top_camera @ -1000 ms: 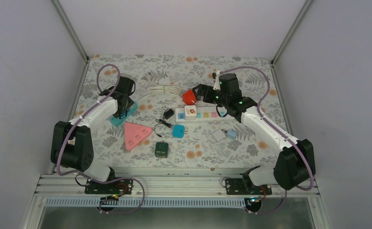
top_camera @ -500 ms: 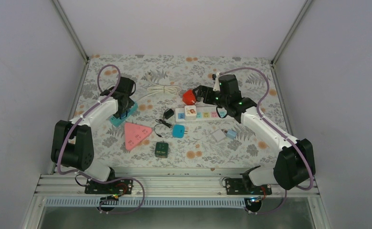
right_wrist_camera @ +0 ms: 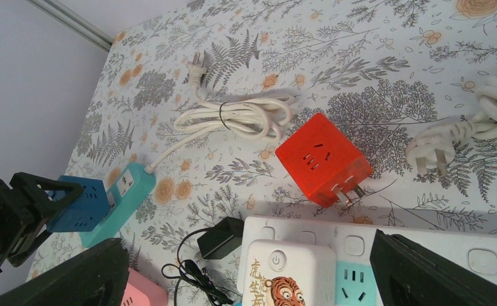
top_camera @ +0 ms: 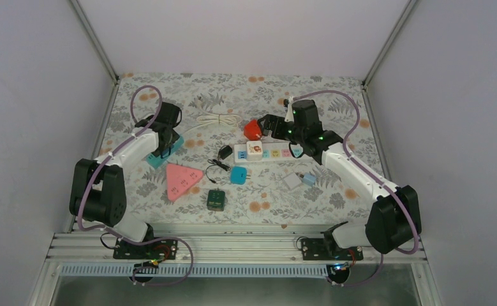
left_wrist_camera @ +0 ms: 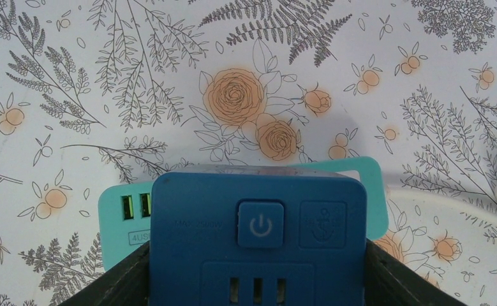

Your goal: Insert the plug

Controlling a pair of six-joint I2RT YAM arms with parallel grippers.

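By the left edge of the table (top_camera: 150, 204), the left claw (left_wrist_camera: 256, 287) squeezes the blue plug block (left_wrist_camera: 258, 210) on the teal strip (left_wrist_camera: 121, 223), likely to push it in. The right claw (right_wrist_camera: 255, 274) is open and empty.

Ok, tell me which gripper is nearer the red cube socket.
Right. The right gripper sits just beside the red cube socket; the left gripper is far off to its left, at the blue cube socket.
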